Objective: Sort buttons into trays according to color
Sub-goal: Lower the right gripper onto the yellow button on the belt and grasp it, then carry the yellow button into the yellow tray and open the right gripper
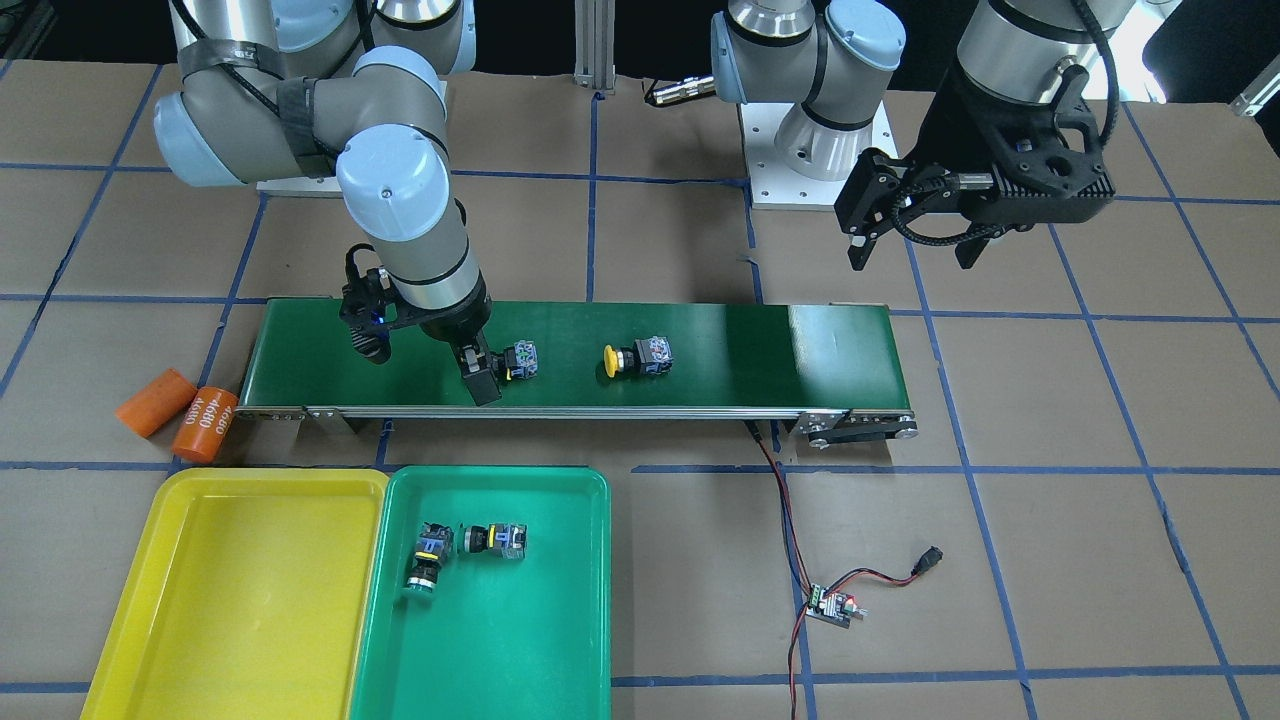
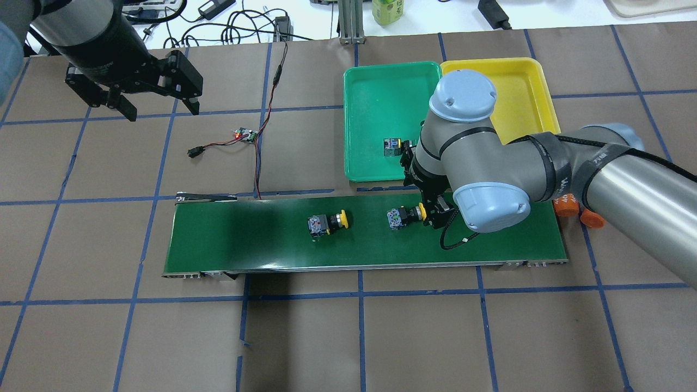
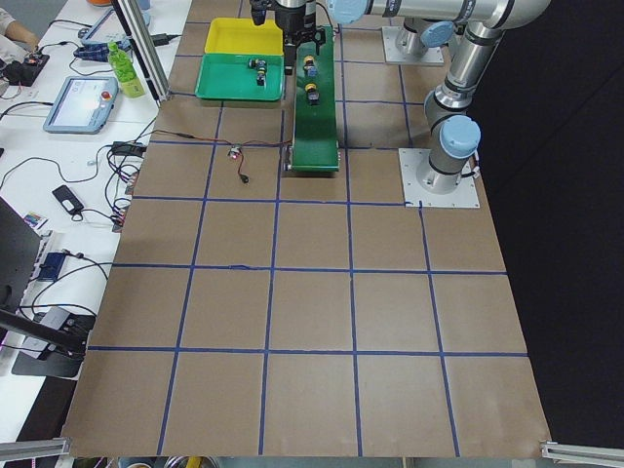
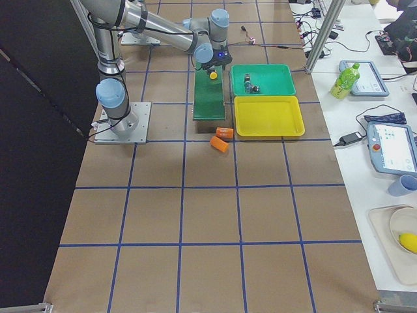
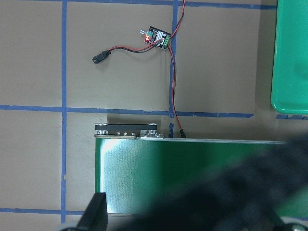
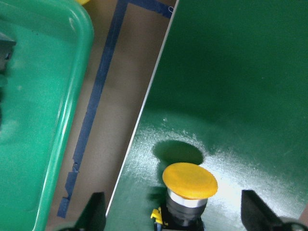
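Two yellow-capped buttons lie on their sides on the green conveyor belt [image 1: 750, 350]. One button [image 1: 522, 359] is right at my right gripper [image 1: 485, 366]; the other button [image 1: 637, 357] lies further along. In the right wrist view the near button's yellow cap [image 6: 189, 180] sits between the spread fingers [image 6: 95, 211], which stand open on either side without touching it. Two more buttons [image 1: 430, 560] [image 1: 497, 540] lie in the teal-green tray [image 1: 520, 660]. The yellow tray [image 1: 230, 600] holds nothing. My left gripper [image 1: 910, 255] hangs open above the bare table.
Two orange cylinders [image 1: 155, 402] [image 1: 205, 425] lie off the belt's end beside the yellow tray. A small controller board [image 1: 830, 605] with red and black wires [image 1: 785, 500] sits on the table in front of the belt. Blue tape lines grid the brown tabletop.
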`<state>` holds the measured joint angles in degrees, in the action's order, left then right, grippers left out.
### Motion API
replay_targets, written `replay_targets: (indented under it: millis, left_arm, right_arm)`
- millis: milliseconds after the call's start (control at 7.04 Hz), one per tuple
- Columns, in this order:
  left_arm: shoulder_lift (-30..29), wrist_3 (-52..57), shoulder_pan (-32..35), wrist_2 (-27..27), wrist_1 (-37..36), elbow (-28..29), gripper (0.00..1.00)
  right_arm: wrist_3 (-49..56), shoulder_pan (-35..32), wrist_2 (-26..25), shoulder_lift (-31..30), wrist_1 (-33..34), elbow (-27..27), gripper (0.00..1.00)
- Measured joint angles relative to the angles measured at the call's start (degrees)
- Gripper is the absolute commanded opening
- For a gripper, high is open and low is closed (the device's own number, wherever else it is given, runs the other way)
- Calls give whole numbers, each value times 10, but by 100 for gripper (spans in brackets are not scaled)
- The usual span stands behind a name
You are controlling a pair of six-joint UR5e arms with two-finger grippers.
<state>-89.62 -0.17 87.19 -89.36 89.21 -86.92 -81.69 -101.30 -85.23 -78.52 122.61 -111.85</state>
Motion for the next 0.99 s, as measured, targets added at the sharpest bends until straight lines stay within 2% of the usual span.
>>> replay_targets:
  millis: [142, 284, 426, 568, 994]
  left_arm:
    - [0, 0, 0, 0, 0, 0, 100]
    - [0, 0, 0, 0, 0, 0, 100]
    - [0, 0, 0, 0, 0, 0, 100]
    - [0, 0, 0, 0, 0, 0, 100]
    - [4, 0, 0, 0, 1, -6, 100]
  right_arm:
    - [0, 0, 0, 2, 1, -2, 94]
    - [1, 0, -1, 3, 1, -7, 51]
    - [5, 0, 0, 2, 3, -13, 12]
    - [11, 1, 0, 2, 3, -15, 0]
    - [28, 8, 0, -1, 3, -12, 0]
